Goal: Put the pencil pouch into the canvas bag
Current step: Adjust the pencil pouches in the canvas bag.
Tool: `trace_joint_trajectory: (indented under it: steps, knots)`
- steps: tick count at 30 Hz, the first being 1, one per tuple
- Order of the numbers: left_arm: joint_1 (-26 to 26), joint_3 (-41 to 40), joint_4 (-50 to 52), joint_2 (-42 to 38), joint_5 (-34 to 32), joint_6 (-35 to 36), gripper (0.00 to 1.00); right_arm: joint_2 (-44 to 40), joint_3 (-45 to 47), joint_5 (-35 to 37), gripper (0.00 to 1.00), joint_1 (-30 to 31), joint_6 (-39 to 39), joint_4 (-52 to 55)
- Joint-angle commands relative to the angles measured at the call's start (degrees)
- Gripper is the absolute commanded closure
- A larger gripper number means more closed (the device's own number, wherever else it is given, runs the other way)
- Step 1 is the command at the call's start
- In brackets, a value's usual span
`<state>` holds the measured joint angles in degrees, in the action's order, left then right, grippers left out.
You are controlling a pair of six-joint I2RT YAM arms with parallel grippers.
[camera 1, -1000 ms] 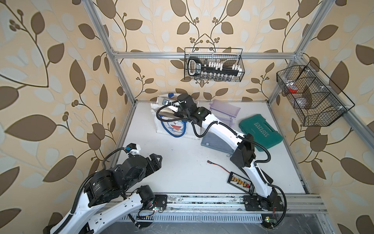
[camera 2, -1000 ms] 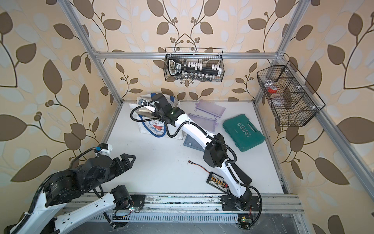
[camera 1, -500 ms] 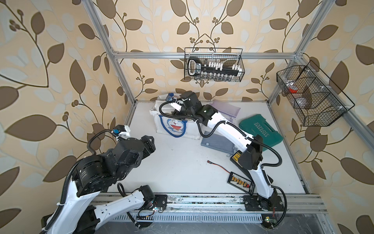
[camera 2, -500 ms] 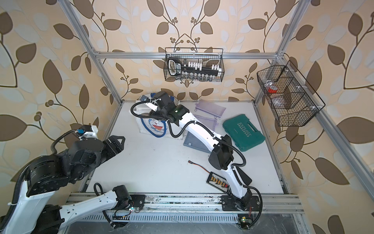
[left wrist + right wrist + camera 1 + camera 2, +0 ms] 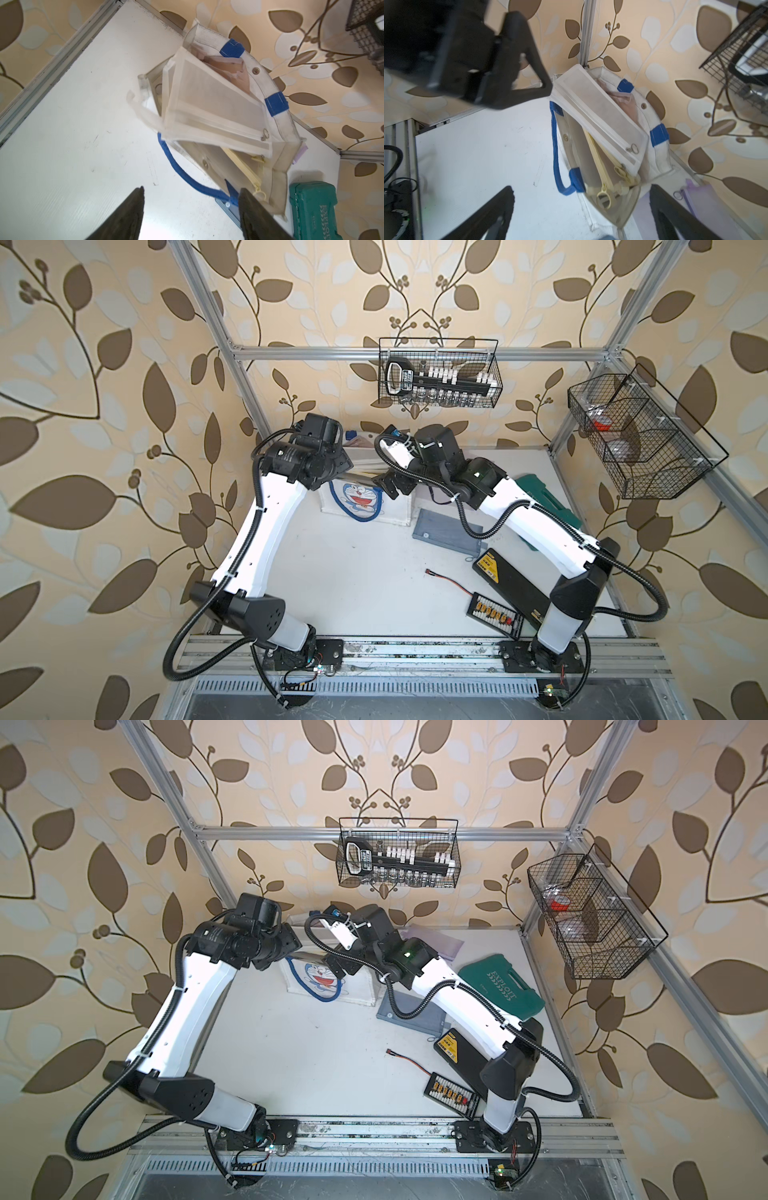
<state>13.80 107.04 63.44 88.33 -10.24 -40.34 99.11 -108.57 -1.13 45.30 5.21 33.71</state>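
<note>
The canvas bag (image 5: 397,512) stands open on the table (image 5: 353,572), and the white mesh pencil pouch (image 5: 598,116) lies tilted across its mouth (one end poking out past the rim). The left gripper (image 5: 191,189) and right gripper (image 5: 581,187) hover at opposite ends of the bag, each with fingers spread apart, holding nothing.

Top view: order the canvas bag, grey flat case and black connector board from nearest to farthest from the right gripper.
1. canvas bag: at the back, right below the open right gripper.
2. grey flat case: beside the bag, a little further forward.
3. black connector board: clearly farthest, toward the front.
</note>
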Motion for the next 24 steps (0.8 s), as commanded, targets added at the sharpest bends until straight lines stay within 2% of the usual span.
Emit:
trace_joint_trajectory:
  steps: [1,6,8,11,15,19,24]
  knots:
    - [-4.01,2.23,-2.84,2.23,4.64,4.25,0.28,-7.41,4.41,-0.66,0.0,-0.41,-6.43,2.25]
    - [-6.48,5.17,-5.93,9.56,5.49,6.38,0.3,-17.56,10.08,-0.58,0.0,-4.08,-8.89,4.6]
    - [-6.67,5.78,-7.98,11.59,6.47,6.85,0.36,-20.05,10.31,-0.29,0.01,-5.42,-8.91,6.71]
    - [-6.77,5.94,-11.6,14.28,9.15,7.24,0.46,-22.13,10.09,1.28,0.01,-6.79,-8.58,10.61]
    - [-6.86,5.91,-13.93,17.06,11.2,7.44,0.52,-24.34,10.37,2.79,0.0,-7.31,-8.55,14.53]
    - [-6.77,4.23,-19.44,19.25,17.54,7.35,0.63,-26.93,12.55,2.87,0.01,-8.33,-9.2,15.72]
    - [-6.42,8.04,-14.85,23.54,17.71,9.61,0.7,-27.96,13.73,2.84,0.01,-9.4,-8.62,16.82]
